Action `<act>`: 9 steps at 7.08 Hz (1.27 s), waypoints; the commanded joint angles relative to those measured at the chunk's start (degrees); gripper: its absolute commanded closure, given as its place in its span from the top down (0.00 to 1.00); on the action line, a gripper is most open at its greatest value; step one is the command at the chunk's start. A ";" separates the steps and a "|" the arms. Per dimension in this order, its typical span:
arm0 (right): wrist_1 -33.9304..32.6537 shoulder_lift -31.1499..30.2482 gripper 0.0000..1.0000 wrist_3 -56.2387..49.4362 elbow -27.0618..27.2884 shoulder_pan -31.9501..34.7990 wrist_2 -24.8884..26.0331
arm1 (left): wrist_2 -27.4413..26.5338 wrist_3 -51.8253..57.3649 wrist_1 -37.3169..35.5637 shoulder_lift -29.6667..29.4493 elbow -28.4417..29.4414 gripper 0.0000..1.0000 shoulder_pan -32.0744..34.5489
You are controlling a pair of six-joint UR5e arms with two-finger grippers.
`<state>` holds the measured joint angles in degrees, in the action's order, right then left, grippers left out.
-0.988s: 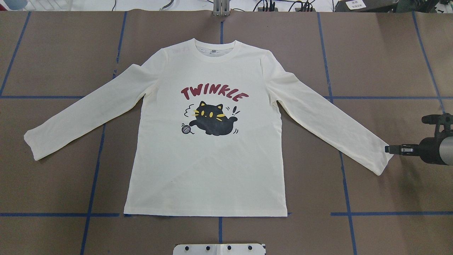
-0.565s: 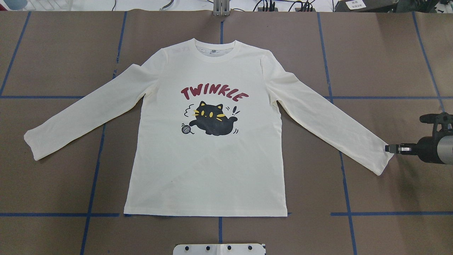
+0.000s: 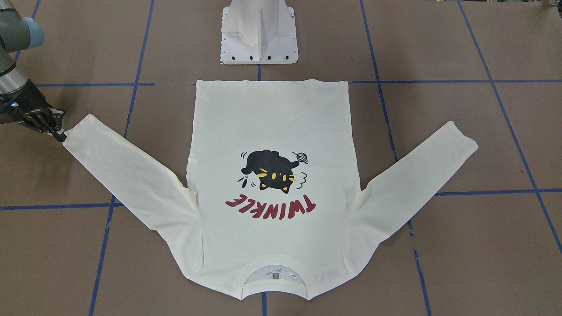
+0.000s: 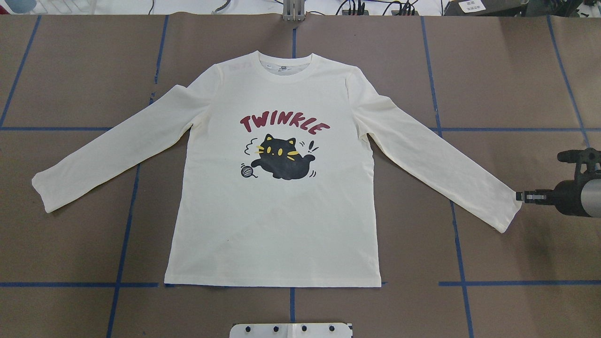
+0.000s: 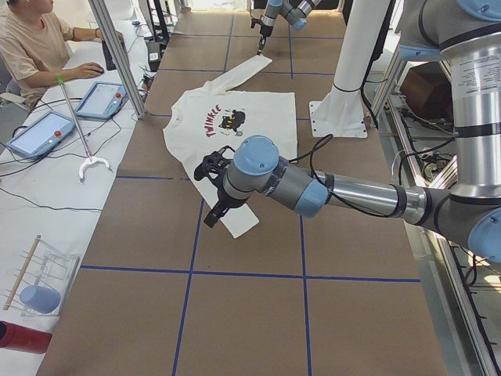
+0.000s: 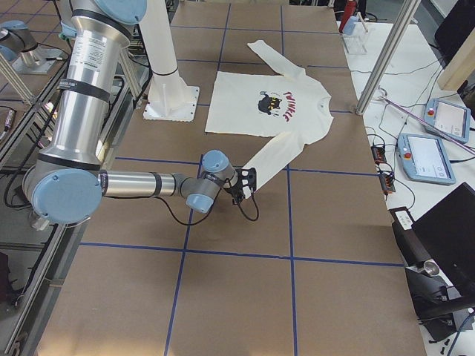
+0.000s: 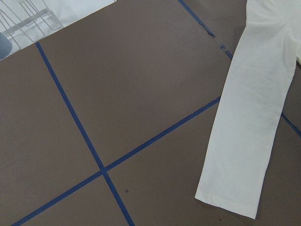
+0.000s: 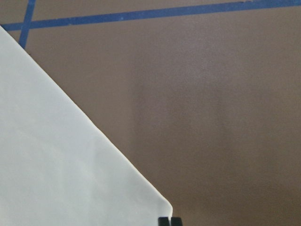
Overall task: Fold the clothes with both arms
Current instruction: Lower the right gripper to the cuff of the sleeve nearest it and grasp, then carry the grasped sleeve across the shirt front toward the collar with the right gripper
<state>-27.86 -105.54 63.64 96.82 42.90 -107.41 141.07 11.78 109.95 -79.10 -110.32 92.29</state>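
Shirt (image 4: 277, 225) lies flat, print-up, mid-table (image 4: 70, 234); right pincer (image 4: 520, 196) clenched at cuff (image 4: 509, 213) corner, left pincer (image 5: 210, 219) state can't tell, so I'd confirm cloth's pinched, then drag sleeve low across chest.

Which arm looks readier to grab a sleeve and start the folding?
Right. The right gripper sits low at one cuff corner of the shirt. The left gripper hangs well above the table; its wrist camera sees the other cuff from afar.

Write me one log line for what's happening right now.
shirt: flat, print up, unfolded | right gripper: shut, tips at sleeve cuff corner | left gripper: raised near other cuff, open or shut unclear
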 commanded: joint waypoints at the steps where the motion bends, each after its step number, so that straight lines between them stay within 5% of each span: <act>1: -13.17 0.50 0.00 -0.10 9.47 0.51 -0.60 | 0.00 0.00 0.00 0.00 0.01 1.00 0.00; 3: -30.50 6.78 0.00 -0.01 18.73 1.56 -0.52 | 0.00 0.00 0.00 0.00 0.01 1.00 0.00; 6: -64.99 38.44 0.00 -0.01 19.12 2.54 0.27 | 0.00 -0.09 -0.09 0.00 0.01 1.00 0.00; 9: -66.79 57.94 0.00 0.25 10.97 0.97 2.12 | 0.00 -0.18 -0.09 0.09 0.19 1.00 0.00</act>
<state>-93.83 -54.93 63.66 111.42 44.75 -105.69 141.06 11.69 109.86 -79.05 -110.19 92.29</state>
